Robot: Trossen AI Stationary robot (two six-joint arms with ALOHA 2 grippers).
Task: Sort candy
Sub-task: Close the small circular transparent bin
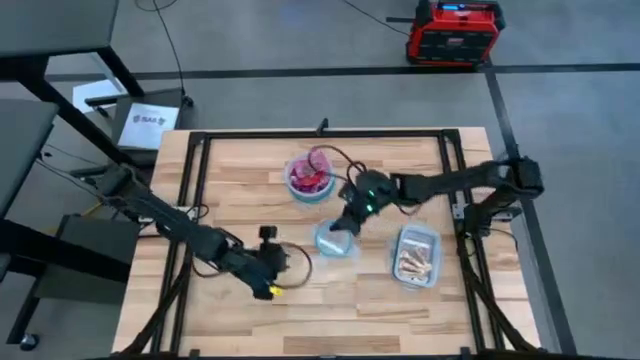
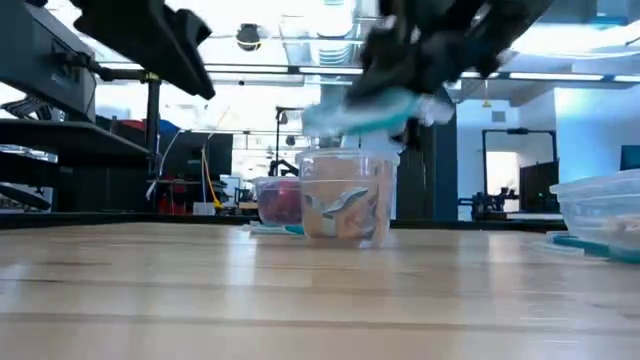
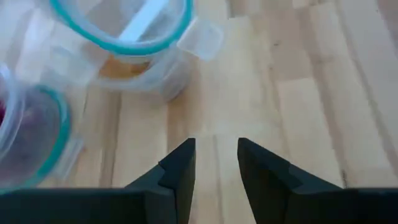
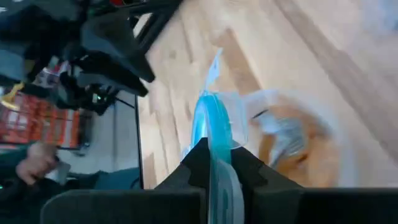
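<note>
Candy lies in three containers: red and purple pieces in the far clear bowl point(image 1: 308, 178), silvery pieces point(image 2: 340, 208) in the middle clear bowl point(image 1: 335, 242), and whitish pieces in the rectangular tub point(image 1: 415, 256). My right gripper point(image 1: 347, 224) hovers over the middle bowl, shut on a round blue-rimmed lid point(image 2: 365, 108). My left gripper point(image 1: 270, 278) stands open near the table's front left of centre, low over bare wood, with nothing between its fingers point(image 3: 216, 163). My right gripper pinches the lid's blue rim point(image 4: 214, 134) between its two fingers, with the lid standing edge-on in the gap. The lid is lifted and tilted above the middle bowl point(image 4: 292, 137). I cannot tell whether its lower edge touches the bowl.
The tub point(image 2: 600, 210) stands on the table's right. The far bowl point(image 2: 280, 200) sits behind the middle one. Black frame rails point(image 1: 190, 200) run along the table's edges. Bare wood lies along the near edge point(image 1: 350, 315).
</note>
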